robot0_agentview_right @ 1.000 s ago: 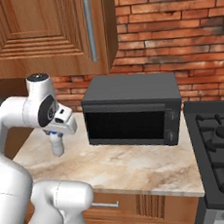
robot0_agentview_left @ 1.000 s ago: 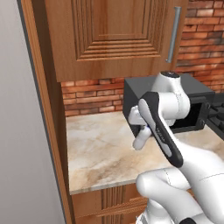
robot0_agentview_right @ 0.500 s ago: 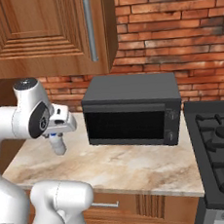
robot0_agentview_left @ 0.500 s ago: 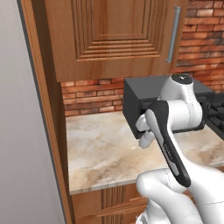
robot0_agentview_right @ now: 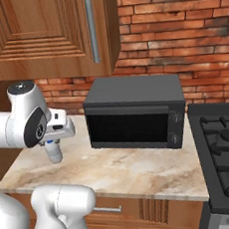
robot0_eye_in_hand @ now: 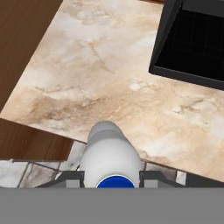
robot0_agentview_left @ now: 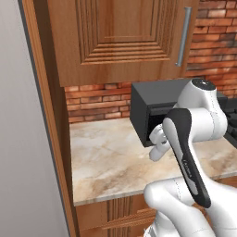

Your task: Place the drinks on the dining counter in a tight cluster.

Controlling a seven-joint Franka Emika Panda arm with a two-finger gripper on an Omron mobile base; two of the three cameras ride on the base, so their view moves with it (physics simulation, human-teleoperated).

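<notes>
Between the fingers of the gripper [robot0_eye_in_hand: 111, 177]: one small white bottle [robot0_eye_in_hand: 110, 156] with a blue cap [robot0_eye_in_hand: 114, 183], clamped just below the cap, jaws drawn in narrow against its sides.

Position: carried clear of the surface, above the front part of the short marble counter [robot0_agentview_left: 106, 157]; not touching it. In the right base view the bottle [robot0_agentview_right: 53, 152] hangs below the gripper [robot0_agentview_right: 56, 135], cap end up, base toward the stone.

Long axis: in line with the gripper's own, running straight away from the hand; upright or near upright by the base views, exact tilt not readable.

Neighbours: black microwave [robot0_agentview_right: 132, 117] to the robot's right of the bottle, apart from it. Wooden cabinet [robot0_agentview_left: 120, 39] overhead, brick wall [robot0_agentview_right: 177, 29] behind. Beyond the counter's front edge in the hand view, a strip of tiled floor [robot0_eye_in_hand: 26, 173].

Destination: dining counter, lying somewhere off from this spot; direction not readable.

Judgement: the bottle is secured and lifted, and the carry remains. The relation that matters is bottle to hand, axis along the gripper. Setting it down will likely call for keeping the hand vertical so the base meets the stone flat. The grip sits high on the neck, so the bottle may swing or slip if the base turns sharply.
</notes>
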